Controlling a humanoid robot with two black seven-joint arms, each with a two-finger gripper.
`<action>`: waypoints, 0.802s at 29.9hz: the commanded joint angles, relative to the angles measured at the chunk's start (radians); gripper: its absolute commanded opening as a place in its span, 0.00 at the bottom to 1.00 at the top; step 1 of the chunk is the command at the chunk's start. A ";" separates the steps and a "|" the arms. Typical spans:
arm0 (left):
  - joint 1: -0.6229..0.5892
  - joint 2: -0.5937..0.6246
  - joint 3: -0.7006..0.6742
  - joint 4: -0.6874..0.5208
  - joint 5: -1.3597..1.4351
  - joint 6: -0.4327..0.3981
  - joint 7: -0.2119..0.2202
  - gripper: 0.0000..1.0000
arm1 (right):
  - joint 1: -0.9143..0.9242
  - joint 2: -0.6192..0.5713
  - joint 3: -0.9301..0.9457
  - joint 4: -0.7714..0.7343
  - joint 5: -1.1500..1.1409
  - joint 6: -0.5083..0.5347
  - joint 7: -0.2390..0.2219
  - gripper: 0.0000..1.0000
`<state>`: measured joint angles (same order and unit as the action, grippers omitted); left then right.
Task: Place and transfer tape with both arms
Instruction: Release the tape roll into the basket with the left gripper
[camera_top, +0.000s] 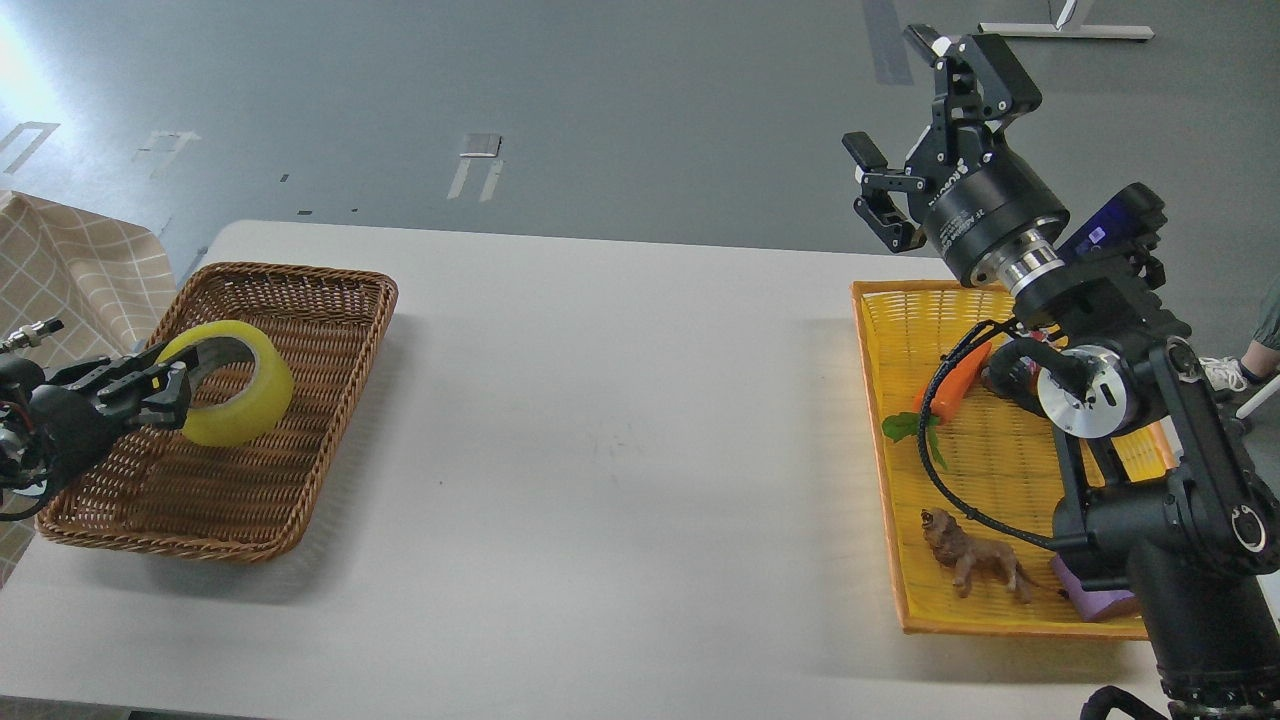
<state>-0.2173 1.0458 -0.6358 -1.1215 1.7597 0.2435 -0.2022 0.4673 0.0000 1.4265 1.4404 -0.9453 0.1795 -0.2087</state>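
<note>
Left gripper (172, 392) clamped on the wall of the tape (232, 383), one finger through the core; roll held over the brown wicker basket (300, 300). Right gripper (905, 140) raised, fingers spread and empty, well apart from tape, above the yellow tray (885, 330) holding a carrot (950, 392) and toy lion (975, 562)

My one view, from my head, looks forward and down across the table (600, 420), floor beyond its far edge. It sits close: my arms enter at the left and right edges, and a brown basket (330, 300) and a yellow tray (880, 400) flank the table's centre.
</note>
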 joint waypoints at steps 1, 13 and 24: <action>0.000 -0.038 -0.001 0.057 0.001 0.014 -0.026 0.00 | -0.004 0.000 0.000 0.002 -0.001 0.000 0.000 1.00; -0.020 -0.081 -0.002 0.180 -0.003 0.014 -0.137 0.27 | -0.010 0.000 -0.012 0.002 -0.001 0.000 0.000 1.00; -0.037 -0.105 -0.005 0.226 -0.108 0.066 -0.169 0.96 | -0.021 0.000 -0.012 0.002 -0.001 0.000 0.000 1.00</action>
<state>-0.2545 0.9414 -0.6407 -0.8948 1.6784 0.2987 -0.3590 0.4469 0.0000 1.4138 1.4419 -0.9465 0.1795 -0.2087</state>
